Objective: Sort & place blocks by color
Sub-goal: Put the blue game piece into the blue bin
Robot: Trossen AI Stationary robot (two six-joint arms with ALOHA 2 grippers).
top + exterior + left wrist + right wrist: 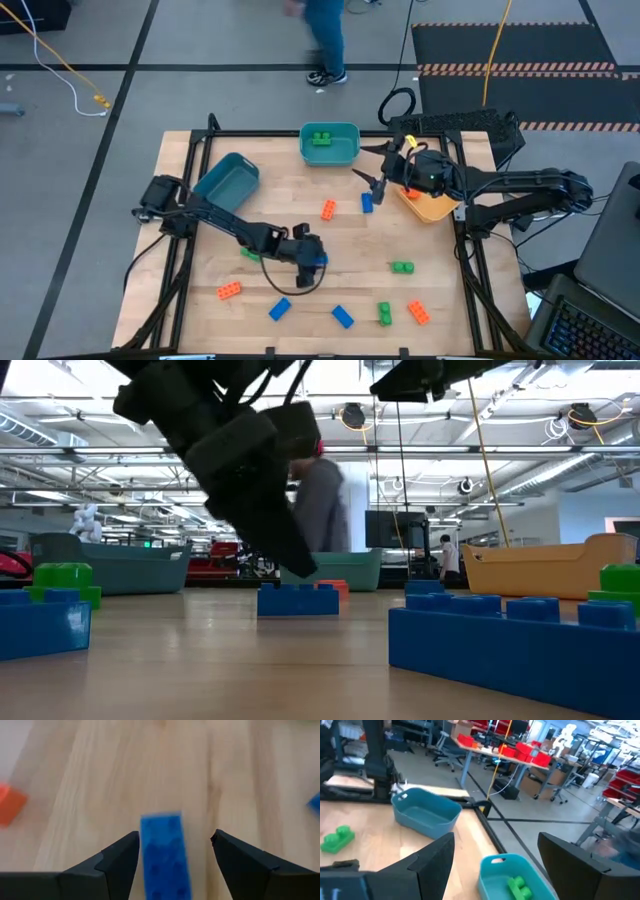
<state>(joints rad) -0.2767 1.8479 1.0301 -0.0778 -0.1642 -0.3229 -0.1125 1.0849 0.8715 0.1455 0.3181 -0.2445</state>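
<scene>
**Left gripper is open above a blue block; more blocks lie on the table**

I see my left gripper point(312, 262) low over the middle of the wooden table point(200, 300). A small blue studded plastic block point(165, 857) sits below its two dark fingers point(120, 862). It touches neither finger. So the gripper looks partly open above the block.

My right gripper point(377, 180) hangs over the far side of the table, near the orange-yellow plastic bin point(432, 208). Its fingers are spread apart and hold nothing.

A green block point(320, 138) lies inside the light teal plastic bin point(345, 152) at the far edge. The darker blue-teal bin point(228, 180) sits on the left side.

More blocks lie loose on the table. An orange block point(328, 209) and a blue block point(366, 202) are close together near the middle. A green block point(402, 267) lies on the right. Along the near side I see an orange block point(229, 291), two blue blocks point(279, 310) point(342, 317), a green block point(385, 314) and an orange block point(418, 313).

A person point(325, 40) stands on the floor past the far edge.
</scene>
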